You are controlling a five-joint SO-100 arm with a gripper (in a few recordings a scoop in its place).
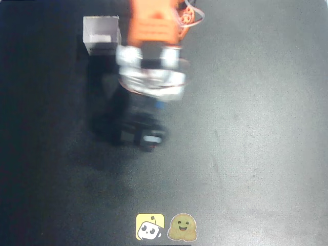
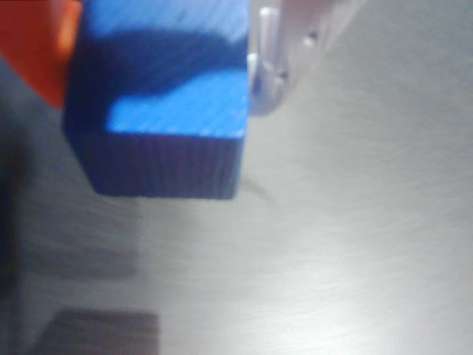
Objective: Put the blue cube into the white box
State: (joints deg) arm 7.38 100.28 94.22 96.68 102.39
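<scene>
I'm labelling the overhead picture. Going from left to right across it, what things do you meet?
White box at the upper left → orange arm with its blurred claw below it → at the bottom edge, yellow sticker, then potato-like smiling sticker.

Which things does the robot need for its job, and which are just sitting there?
Needed:
- blue cube, held in the gripper
- white box

Just sitting there:
- yellow sticker
- smiling face sticker
</scene>
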